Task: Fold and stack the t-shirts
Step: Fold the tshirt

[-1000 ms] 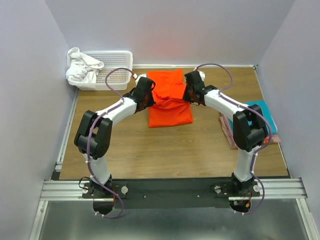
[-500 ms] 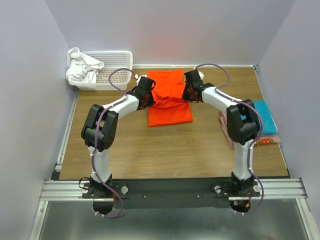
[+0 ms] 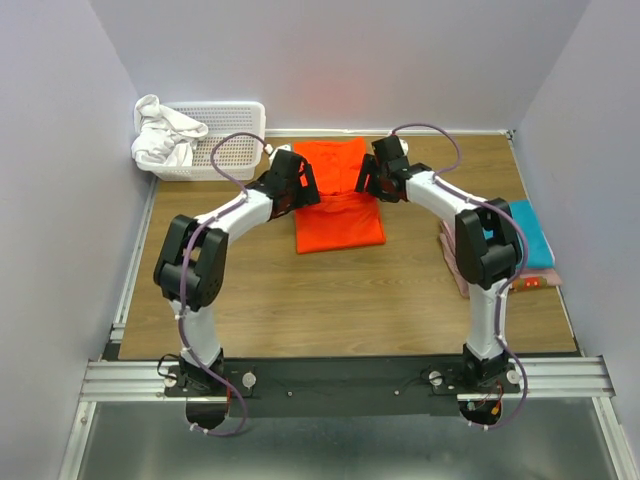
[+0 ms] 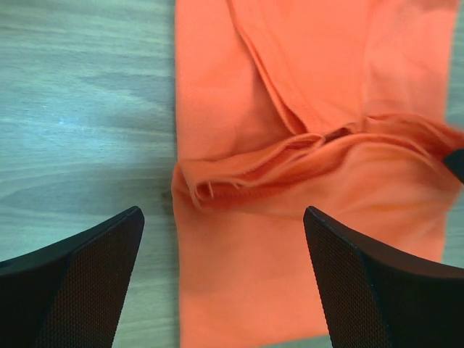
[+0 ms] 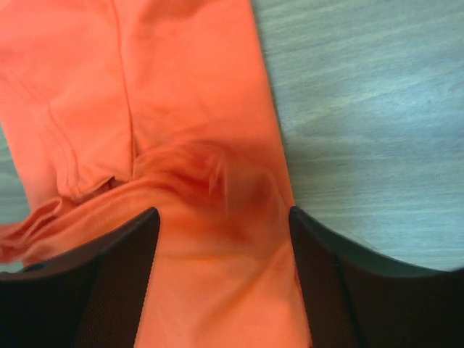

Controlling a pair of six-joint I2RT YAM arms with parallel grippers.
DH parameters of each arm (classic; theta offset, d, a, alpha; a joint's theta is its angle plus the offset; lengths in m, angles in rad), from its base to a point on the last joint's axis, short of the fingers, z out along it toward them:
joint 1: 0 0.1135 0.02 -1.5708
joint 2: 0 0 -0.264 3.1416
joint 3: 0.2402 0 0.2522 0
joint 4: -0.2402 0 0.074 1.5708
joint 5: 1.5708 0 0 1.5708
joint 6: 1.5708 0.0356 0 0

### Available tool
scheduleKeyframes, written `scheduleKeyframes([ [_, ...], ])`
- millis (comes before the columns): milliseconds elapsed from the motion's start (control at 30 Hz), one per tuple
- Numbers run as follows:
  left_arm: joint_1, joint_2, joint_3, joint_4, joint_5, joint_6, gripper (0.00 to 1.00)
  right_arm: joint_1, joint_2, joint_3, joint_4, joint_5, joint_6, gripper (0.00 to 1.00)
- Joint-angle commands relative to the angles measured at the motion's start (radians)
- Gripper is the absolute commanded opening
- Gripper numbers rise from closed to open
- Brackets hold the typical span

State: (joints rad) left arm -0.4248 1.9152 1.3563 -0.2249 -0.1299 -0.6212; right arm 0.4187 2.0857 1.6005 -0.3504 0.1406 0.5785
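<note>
Orange t-shirt (image 3: 338,205) lies on table (image 3: 300,290), upper centre of top view, part-folded w/ a bunched crease across its middle. Left gripper (image 3: 298,183) sits over its left edge, right gripper (image 3: 370,178) over its right edge. Wrist views show both spread wide, nothing held. Teal shirt (image 3: 528,232) lies over pink shirt (image 3: 455,268) at right edge. White basket (image 3: 228,140) w/ white cloth (image 3: 160,138) is upper left.

Wooden table (image 3: 330,300) — lavender walls (image 3: 340,60).
</note>
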Motion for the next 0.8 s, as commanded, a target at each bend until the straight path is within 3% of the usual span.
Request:
scheduleKeyframes([
  [0, 0.001, -0.151, -0.06, 0.028, 0.004, -0.015, 0.98, -0.004, -0.117, -0.046, 0.004, -0.029, -0.019, 0.85],
  [67, -0.002, -0.183, -0.109, 0.035, 0.006, -0.026, 0.98, -0.004, -0.145, -0.076, 0.004, -0.051, -0.022, 0.88],
  [100, -0.008, -0.217, -0.124, 0.038, 0.006, -0.029, 0.98, -0.003, -0.173, -0.1, 0.005, -0.074, -0.026, 1.0],
  [233, -0.028, -0.286, -0.21, 0.084, 0.033, -0.035, 0.98, -0.001, -0.205, -0.164, 0.036, -0.221, -0.049, 1.0],
  [367, -0.055, -0.298, -0.284, 0.144, 0.088, -0.028, 0.98, 0.015, -0.167, -0.172, 0.12, -0.491, -0.054, 1.0],
  [767, -0.075, -0.255, -0.398, 0.265, 0.193, -0.032, 0.98, 0.045, 0.083, 0.033, 0.189, -0.7, 0.041, 1.0],
])
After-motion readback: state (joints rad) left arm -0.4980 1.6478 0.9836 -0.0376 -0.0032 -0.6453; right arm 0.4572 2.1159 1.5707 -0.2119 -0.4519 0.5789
